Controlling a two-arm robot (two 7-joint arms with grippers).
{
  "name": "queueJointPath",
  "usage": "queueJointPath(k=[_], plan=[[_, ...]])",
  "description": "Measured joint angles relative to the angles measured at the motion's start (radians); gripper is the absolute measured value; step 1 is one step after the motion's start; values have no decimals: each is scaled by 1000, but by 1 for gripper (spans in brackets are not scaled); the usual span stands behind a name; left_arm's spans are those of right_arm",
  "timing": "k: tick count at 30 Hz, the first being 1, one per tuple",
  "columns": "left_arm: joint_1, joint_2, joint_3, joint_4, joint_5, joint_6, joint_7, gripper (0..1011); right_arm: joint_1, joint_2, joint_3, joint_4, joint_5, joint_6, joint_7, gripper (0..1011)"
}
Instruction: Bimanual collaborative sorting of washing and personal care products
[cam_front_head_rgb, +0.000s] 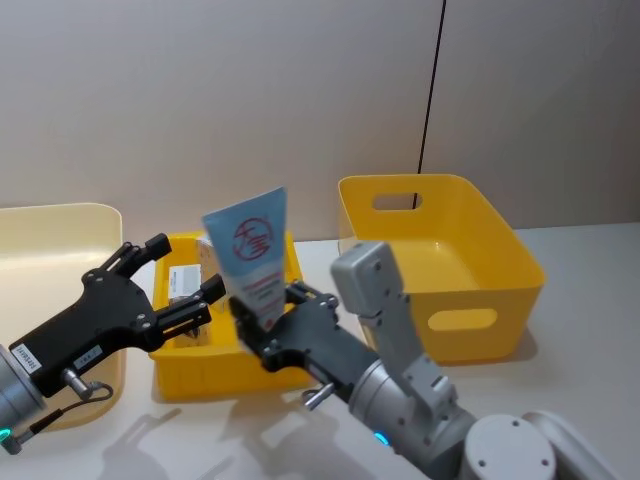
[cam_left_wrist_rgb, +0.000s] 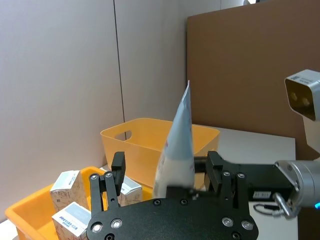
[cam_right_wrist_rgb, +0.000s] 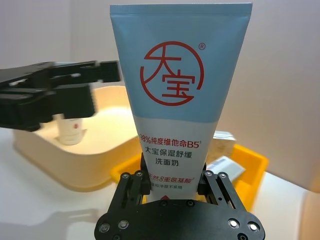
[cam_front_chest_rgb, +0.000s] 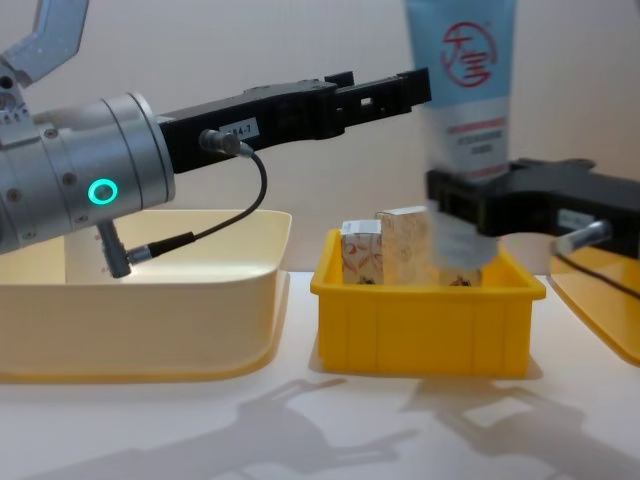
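One tube (cam_front_head_rgb: 252, 255): pinched by R gripper (cam_front_head_rgb: 262, 318).
L gripper (cam_front_head_rgb: 188, 270): spread, tube's 9 o'clock.
Next: prob R takes tube to larger yellow bin; you keep L open.

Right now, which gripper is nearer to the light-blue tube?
Right. The right gripper is shut on the light-blue tube at its lower part, holding it upright over the small yellow bin. The left gripper is open close beside the tube, on its left.
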Motion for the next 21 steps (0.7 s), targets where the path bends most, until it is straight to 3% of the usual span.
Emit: queueJointPath(k=[12, 21], plan=[[0, 0, 0, 0, 0, 0, 0, 1002, -22, 9, 92, -21, -29, -41, -78, 472], [0, 0, 0, 0, 0, 0, 0, 1001, 15, 11, 165, 13, -60, -97, -138, 472]])
